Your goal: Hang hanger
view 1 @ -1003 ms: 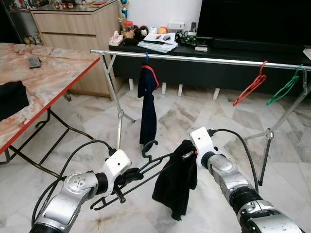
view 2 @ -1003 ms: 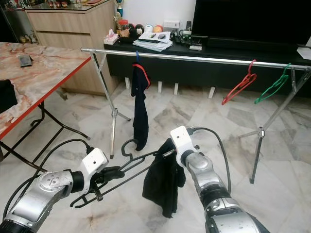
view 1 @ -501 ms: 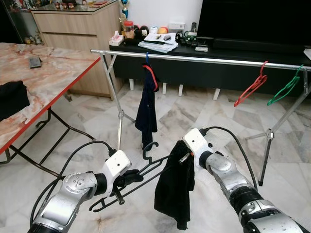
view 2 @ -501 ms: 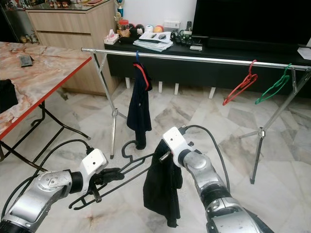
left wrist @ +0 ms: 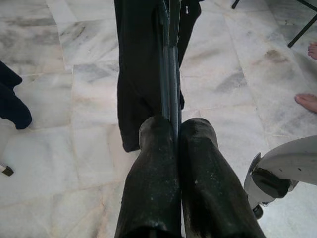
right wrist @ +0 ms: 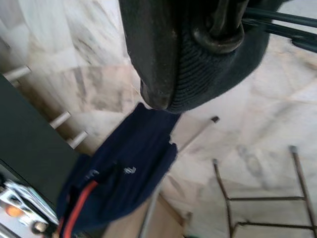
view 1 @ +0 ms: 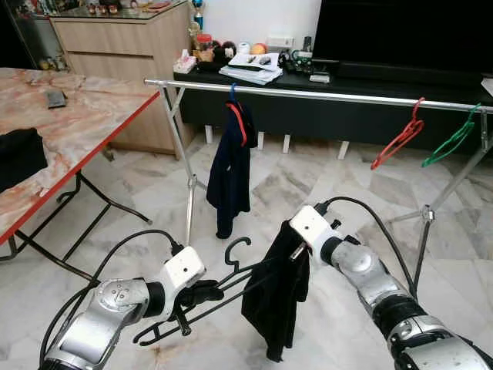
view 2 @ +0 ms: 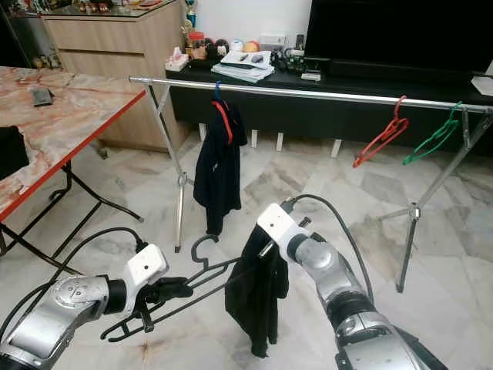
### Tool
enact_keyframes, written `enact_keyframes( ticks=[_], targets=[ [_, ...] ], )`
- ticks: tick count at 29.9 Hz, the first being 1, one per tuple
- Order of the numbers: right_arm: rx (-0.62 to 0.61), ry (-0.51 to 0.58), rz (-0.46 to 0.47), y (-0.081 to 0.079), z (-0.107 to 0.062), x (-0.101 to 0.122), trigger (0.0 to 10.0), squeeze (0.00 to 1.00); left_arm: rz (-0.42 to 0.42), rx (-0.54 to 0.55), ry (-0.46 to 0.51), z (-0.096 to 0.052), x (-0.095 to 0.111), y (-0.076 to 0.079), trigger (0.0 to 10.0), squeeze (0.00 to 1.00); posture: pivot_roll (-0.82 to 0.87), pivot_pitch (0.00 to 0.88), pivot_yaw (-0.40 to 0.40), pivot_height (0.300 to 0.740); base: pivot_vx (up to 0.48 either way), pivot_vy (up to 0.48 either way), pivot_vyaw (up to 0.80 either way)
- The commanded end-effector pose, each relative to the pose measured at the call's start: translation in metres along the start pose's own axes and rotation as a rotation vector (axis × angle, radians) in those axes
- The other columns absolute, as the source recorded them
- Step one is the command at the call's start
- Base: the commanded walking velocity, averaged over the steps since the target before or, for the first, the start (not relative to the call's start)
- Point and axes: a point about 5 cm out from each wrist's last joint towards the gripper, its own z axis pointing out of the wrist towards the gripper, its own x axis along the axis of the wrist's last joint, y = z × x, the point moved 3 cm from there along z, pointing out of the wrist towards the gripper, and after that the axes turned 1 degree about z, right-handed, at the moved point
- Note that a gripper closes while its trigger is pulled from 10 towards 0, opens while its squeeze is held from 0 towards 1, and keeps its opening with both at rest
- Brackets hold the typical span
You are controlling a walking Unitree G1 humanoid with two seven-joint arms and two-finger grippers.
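1. A black wire hanger [view 1: 223, 281] is held low above the white marble floor [view 1: 308, 185], in front of the robot, with its hook [view 1: 237, 248] pointing upward.
2. A black garment [view 1: 276, 297] is draped over the hanger's right end and hangs down toward the floor.
3. The hanger's left end is gripped by the left gripper [left wrist: 173, 144]; in the left wrist view the jaws are seen clenched together on the thin wire.
4. The right end, wrapped in the black cloth, is grasped by the right gripper [view 1: 296, 248]; in the right wrist view the jaws are pressed into the fabric.
5. Beyond the hanger, a long silver metal clothes rail [view 1: 323, 95] is seen standing on thin folding legs.
6. A dark navy shirt with red trim [view 1: 231, 166] is hung on the rail toward its left end.
7. Toward the rail's right end, an empty red plastic hanger [view 1: 397, 141] and an empty green plastic hanger [view 1: 451, 141] are hung just beside each other.
8. To the robot's left, a pink marble-patterned counter with a red edge [view 1: 77, 123] is seen, with a dark cloth [view 1: 19, 158] lying on it.
9. Behind the rail, a low black cabinet [view 1: 331, 108] carries papers and small items.
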Motion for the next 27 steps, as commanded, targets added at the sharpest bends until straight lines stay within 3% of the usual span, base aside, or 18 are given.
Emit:
enact_keyframes(
  ticks=[1, 4, 14, 17, 22, 25, 27],
  targets=[
    [0.052, 0.102, 0.015, -0.003, 0.003, 0.021, 10.0, 0.0, 0.015, 0.004, 0.028, 0.002, 0.007, -0.001, 10.0, 0.0, 0.09, 0.016, -0.015, 0.74, 0.0, 0.0, 0.0],
    [0.146, 0.21, 0.066, -0.012, 0.002, 0.035, 10.0, 0.0, -0.002, 0.01, 0.07, 0.003, 0.013, -0.002, 10.0, 0.0, 0.09, 0.016, -0.014, 0.74, 0.0, 0.0, 0.0],
    [0.356, 0.336, 0.053, -0.027, -0.01, 0.049, 10.0, 0.0, -0.005, 0.018, 0.103, 0.005, 0.02, -0.004, 10.0, 0.0, 0.09, 0.017, -0.014, 0.74, 0.0, 0.0, 0.0],
    [0.503, 0.467, 0.087, -0.036, -0.025, 0.067, 10.0, 0.0, -0.014, 0.02, 0.112, 0.008, 0.02, -0.003, 10.0, 0.0, 0.08, 0.02, -0.012, 0.74, 0.0, 0.0, 0.0],
    [0.625, 0.522, 0.09, -0.046, -0.039, 0.075, 10.0, 0.0, -0.003, 0.07, 0.124, 0.01, 0.021, -0.01, 10.0, 0.0, 0.08, 0.024, -0.01, 0.74, 0.0, 0.0, 0.0],
    [0.635, 0.515, 0.083, -0.046, -0.04, 0.073, 10.0, 0.0, -0.002, 0.081, 0.13, 0.01, 0.022, -0.012, 10.0, 0.0, 0.08, 0.025, -0.01, 0.74, 0.0, 0.0, 0.0],
    [0.544, 0.46, 0.062, -0.037, -0.034, 0.064, 10.0, 0.0, -0.004, 0.091, 0.14, 0.009, 0.024, -0.013, 10.0, 0.0, 0.08, 0.025, -0.011, 0.74, 0.0, 0.0, 0.0]
  ],
)
